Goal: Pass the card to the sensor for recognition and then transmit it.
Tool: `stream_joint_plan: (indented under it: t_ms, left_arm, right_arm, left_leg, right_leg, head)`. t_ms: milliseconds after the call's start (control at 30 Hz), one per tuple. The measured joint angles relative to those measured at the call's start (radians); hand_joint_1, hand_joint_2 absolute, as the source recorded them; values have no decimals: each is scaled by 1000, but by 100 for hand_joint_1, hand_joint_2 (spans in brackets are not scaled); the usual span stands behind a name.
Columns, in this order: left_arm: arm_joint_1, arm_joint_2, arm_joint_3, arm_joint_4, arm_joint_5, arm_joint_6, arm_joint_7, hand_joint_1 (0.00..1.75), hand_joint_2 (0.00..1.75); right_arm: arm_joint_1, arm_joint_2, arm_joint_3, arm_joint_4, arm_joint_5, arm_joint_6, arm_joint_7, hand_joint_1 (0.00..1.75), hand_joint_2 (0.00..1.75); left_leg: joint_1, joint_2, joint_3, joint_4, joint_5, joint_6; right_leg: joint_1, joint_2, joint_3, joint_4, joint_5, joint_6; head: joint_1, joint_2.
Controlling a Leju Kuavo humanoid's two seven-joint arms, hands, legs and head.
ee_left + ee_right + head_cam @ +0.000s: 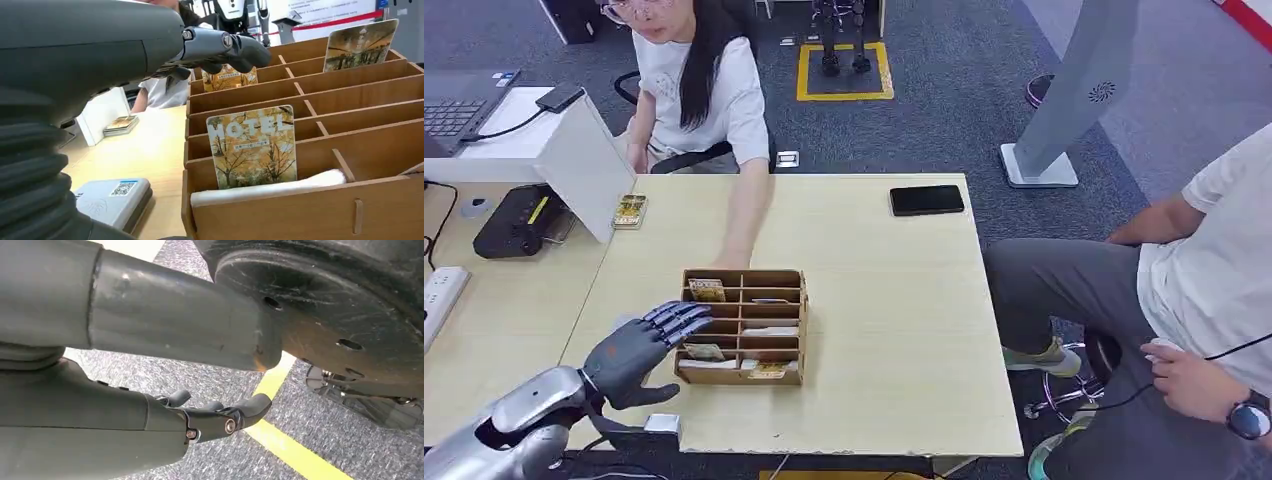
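A wooden slotted card box (742, 325) stands on the table's near half. Several yellow hotel cards stand in it, one at the back left (706, 290) and one at the near left (704, 352). My left hand (639, 350) is just left of the box, fingers stretched toward its left wall and holding nothing. In the left wrist view the fingers (225, 47) hover over the box's rows, and a "HOTEL" card (254, 147) stands upright in a slot close by. The grey sensor pad (662, 425) with a QR label (122, 188) lies just left of the box. My right hand (150, 425) hangs empty over the floor.
A person across the table rests a forearm (746, 215) down to the box's far side. A stack of cards (630, 210) lies at the far left by a white divider (584, 165). A black phone (926, 200) lies far right. Another person (1204, 290) sits on the right.
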State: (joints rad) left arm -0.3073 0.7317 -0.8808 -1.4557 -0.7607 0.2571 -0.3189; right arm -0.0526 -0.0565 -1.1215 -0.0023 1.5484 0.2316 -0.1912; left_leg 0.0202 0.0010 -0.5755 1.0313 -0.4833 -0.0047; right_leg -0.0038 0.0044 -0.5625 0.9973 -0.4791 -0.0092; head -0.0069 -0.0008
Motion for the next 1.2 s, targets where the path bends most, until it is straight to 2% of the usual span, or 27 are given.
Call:
stream_joint_plan:
  t_ms: [300, 1200]
  left_arm:
    - [-1, 0, -2, 0, 43, -6, -21, 0, 175]
    - [-5, -1, -4, -1, 55, -19, -36, 0, 175]
  right_arm:
    - [0, 0, 0, 0, 0, 0, 0, 0, 0]
    - [0, 0, 0, 0, 0, 0, -1, 0, 0]
  left_leg:
    - [0, 0, 0, 0, 0, 0]
    - [0, 0, 0, 0, 0, 0]
  right_leg:
    - [0, 0, 0, 0, 0, 0]
    - [0, 0, 0, 0, 0, 0]
  head:
    - [0, 0]
    - [0, 0]
